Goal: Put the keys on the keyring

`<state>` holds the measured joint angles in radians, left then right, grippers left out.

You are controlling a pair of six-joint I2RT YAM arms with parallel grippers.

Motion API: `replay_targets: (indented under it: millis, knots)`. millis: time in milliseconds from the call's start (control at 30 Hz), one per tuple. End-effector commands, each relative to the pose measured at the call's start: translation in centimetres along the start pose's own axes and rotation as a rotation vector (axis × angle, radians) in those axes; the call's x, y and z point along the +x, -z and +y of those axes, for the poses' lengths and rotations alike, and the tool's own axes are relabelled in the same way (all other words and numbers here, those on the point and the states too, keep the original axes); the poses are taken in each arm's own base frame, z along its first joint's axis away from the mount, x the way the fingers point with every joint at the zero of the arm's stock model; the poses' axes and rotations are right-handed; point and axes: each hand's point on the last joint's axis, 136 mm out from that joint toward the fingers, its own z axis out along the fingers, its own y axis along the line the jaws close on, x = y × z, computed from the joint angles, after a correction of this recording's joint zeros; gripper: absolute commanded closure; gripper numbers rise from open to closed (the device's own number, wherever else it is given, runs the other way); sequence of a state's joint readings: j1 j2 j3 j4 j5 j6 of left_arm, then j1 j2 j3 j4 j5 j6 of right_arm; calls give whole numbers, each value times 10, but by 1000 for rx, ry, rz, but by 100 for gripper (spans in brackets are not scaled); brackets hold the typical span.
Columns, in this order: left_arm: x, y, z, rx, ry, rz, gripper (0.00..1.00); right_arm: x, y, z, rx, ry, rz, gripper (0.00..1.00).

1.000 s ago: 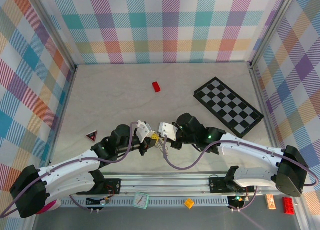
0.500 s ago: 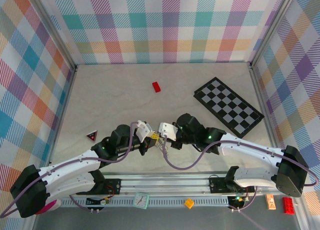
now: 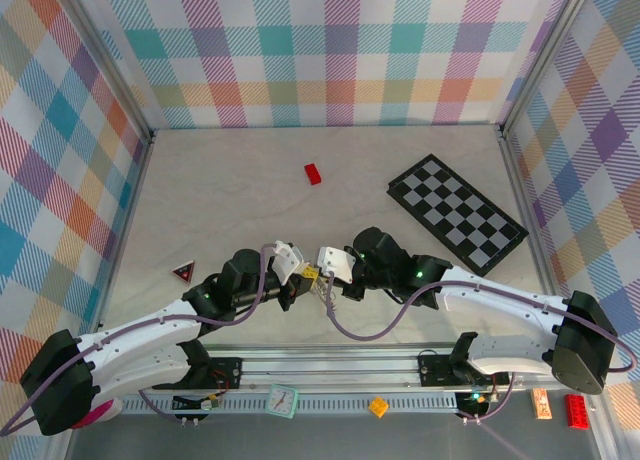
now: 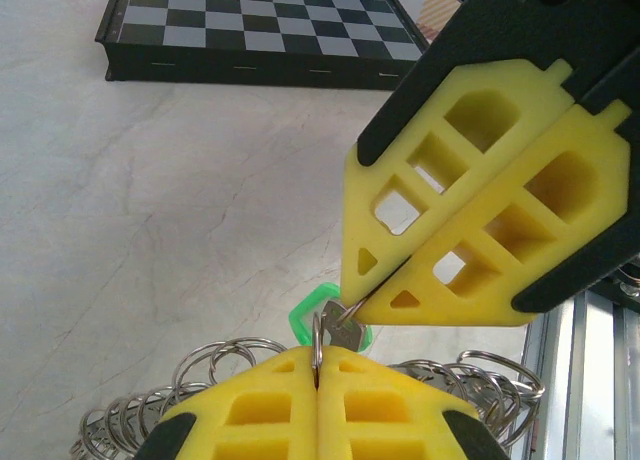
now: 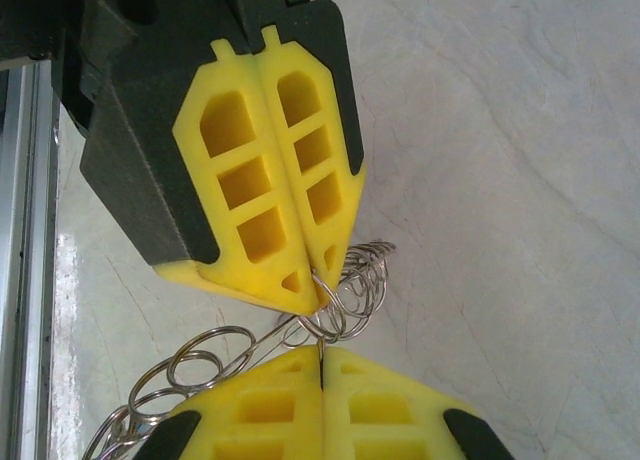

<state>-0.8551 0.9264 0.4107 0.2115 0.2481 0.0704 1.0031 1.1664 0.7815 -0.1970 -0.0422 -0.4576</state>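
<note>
L gripper (image 4: 317, 368) is pinched tight on a loop of the keyring (image 4: 215, 365). R gripper (image 4: 353, 302) looks clamped on the green key (image 4: 303, 323) — tips nearly touching, well above the table (image 4: 150, 200), front-centre. To thread well, hold ring steady and work key's hole onto the wire w/ small twists — no tugging apart.

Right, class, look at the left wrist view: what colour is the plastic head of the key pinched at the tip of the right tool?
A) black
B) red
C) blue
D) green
D: the key nipped by the closed right tool has a green plastic head. It sits just above the left tool, which is shut on a loop of the keyring.
</note>
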Motion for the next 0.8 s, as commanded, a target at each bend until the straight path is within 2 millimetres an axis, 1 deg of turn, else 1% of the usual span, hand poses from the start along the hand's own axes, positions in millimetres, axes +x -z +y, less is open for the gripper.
replay_targets:
  millis: [0, 67, 167, 467, 767]
  knots:
    - [-32, 3, -4, 11, -15, -84, 100, -5, 1, -5, 34, 12, 0, 100]
    - [-32, 3, -4, 10, -15, -84, 100, -5, 2, -12, 73, 13, 5, 100]
    - [-32, 3, -5, 12, -15, -83, 100, -4, 4, -16, 93, 14, 9, 100]
    - [-32, 3, -4, 11, -13, -84, 100, -10, 0, -4, 25, 6, -24, 100]
    - [-32, 2, -5, 14, -14, -85, 100, -12, 0, -3, 18, 0, -34, 100]
